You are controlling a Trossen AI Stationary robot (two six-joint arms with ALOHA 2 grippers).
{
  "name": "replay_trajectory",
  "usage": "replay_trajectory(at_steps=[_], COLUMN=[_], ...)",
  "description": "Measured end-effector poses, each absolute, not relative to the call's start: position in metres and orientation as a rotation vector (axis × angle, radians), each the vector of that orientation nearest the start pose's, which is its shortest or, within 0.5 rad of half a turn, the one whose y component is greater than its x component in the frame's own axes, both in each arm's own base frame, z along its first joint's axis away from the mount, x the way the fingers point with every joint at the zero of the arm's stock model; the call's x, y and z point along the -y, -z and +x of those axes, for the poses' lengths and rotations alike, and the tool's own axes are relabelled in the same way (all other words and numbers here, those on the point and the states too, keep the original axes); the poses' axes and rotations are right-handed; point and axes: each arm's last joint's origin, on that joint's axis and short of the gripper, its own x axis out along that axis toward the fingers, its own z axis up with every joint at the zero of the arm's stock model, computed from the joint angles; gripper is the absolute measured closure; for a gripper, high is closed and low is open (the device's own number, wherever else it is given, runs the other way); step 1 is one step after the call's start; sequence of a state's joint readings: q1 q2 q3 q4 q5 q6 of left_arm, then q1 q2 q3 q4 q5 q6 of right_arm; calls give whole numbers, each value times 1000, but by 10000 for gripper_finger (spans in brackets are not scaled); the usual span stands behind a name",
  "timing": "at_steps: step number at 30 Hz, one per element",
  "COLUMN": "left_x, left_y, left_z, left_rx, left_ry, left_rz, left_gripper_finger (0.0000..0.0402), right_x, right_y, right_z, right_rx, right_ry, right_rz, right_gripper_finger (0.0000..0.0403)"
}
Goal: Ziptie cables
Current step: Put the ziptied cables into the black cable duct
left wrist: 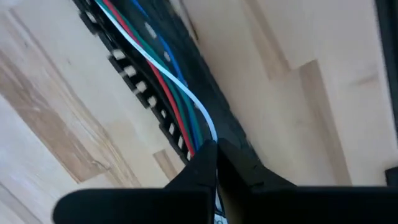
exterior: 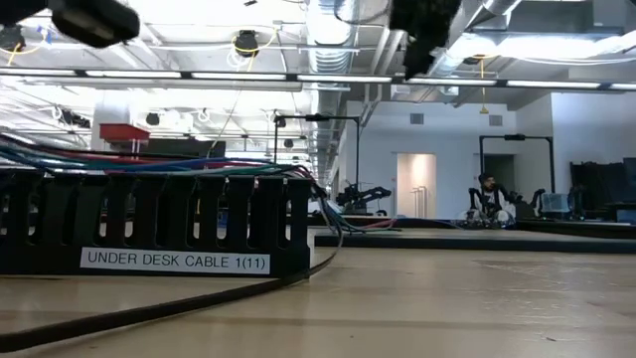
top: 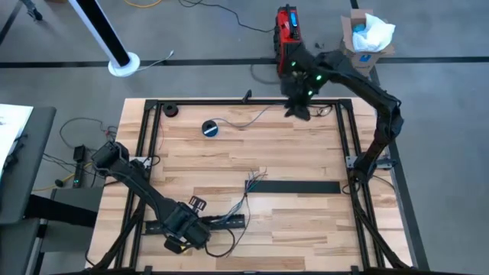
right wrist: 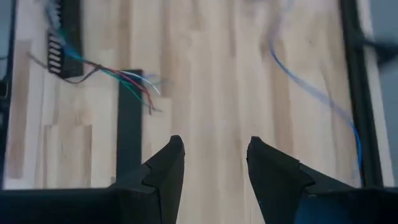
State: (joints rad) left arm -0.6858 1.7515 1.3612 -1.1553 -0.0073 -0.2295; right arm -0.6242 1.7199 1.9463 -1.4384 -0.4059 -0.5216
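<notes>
**Bench inventory: two arms, one wire bundle, one slotted strip, one plain strip**

Left arm: reached from the bench's left edge toward the near edge, elbow bent, wrist low over the slotted strip. The left claw (top: 186, 233) is seen with its fingers (left wrist: 205, 163) pressed together at the tips, the white wire running into the pinch between them.

Right arm: extended from the right side of the bench up and over to the far edge, held high above the wood. The right claw (right wrist: 214, 163) is spread, nothing between its fingers (bare bench shows through the gap).

Cables (top: 243, 200): one bundle, lying near the middle of the bench toward the near side. It is laid along the channel of the near slotted strip (top: 221, 221) and fans out past that strip's end toward the bench centre. In the left wrist view four colours can be counted in the channel: white, red, green and blue.

Strips: two counted, only one slotted. The slotted one sits near the front edge under the left claw, labelled "UNDER DESK CABLE 1(11)" in the low view; the second strip (top: 302, 187) lies flat at mid-bench, just beside the fanned wire ends.

Tape roll (top: 210, 128): one, blue and black, toward the far left of the bench (top: 306, 145).

Loose wire (top: 256, 116): one, thin, bluish, by the far edge.
</notes>
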Motion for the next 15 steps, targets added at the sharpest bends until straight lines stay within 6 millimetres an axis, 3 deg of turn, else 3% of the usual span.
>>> replay_trajectory(at_steps=[6,9,15], left_x=[199,199,200], left_y=[-222,-222,-222], left_z=[244,244,244], left_rx=[-1548,-1547,-1549], left_ry=[350,349,335], left_rz=[366,363,348], left_gripper_finger=[401,401,401], right_x=[130,93,30], right_y=[-374,-346,-294], right_z=[301,329,367], right_rx=[-1124,-1188,-1204], right_ry=[-255,-402,-603], right_rz=[43,-15,-153], right_gripper_finger=[239,239,239])
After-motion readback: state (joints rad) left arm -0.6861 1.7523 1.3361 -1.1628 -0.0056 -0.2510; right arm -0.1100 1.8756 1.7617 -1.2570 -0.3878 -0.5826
